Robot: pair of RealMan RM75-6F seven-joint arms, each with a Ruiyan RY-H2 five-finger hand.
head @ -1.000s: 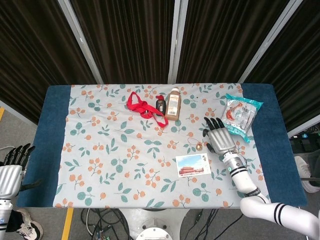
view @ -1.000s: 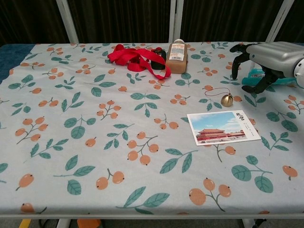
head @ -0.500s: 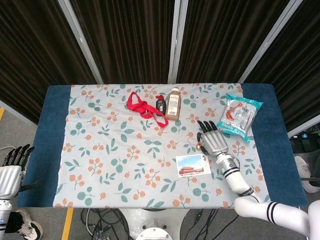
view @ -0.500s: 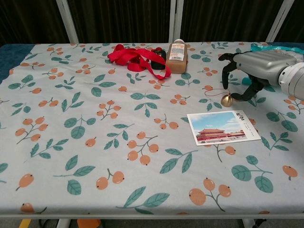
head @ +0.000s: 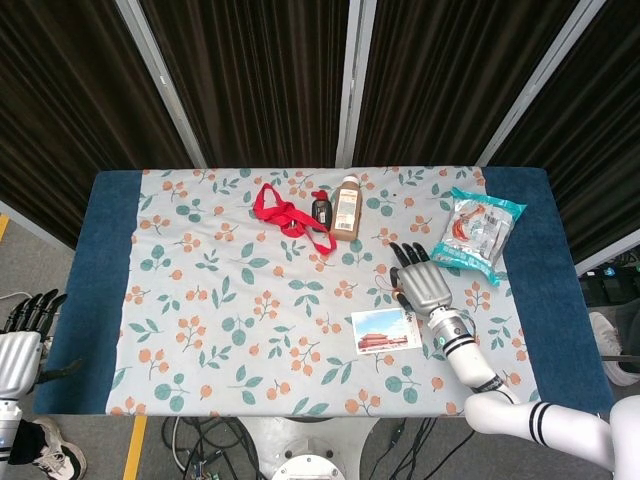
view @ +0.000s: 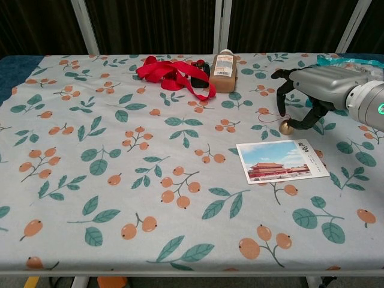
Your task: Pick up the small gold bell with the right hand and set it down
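The small gold bell (view: 286, 128) lies on the floral tablecloth with its thin red cord (view: 271, 116) trailing left. My right hand (view: 313, 86) arches over it, fingers (view: 281, 107) spread and pointing down on the bell's far side and the thumb (view: 307, 122) just to its right. Nothing is plainly gripped, and the bell rests on the cloth. In the head view the right hand (head: 421, 281) covers most of the bell. My left hand (head: 24, 322) hangs off the table's left side with its fingers apart and nothing in it.
A postcard (view: 282, 161) lies just in front of the bell. At the back stand a brown bottle (view: 223, 63) and a small dark bottle (head: 321, 208) beside a red ribbon (view: 171, 72). A snack packet (head: 481, 227) lies at the right rear.
My right hand has moved left from beside the snack packet and come down over the bell. The bell has not shifted. The left hand stays put.
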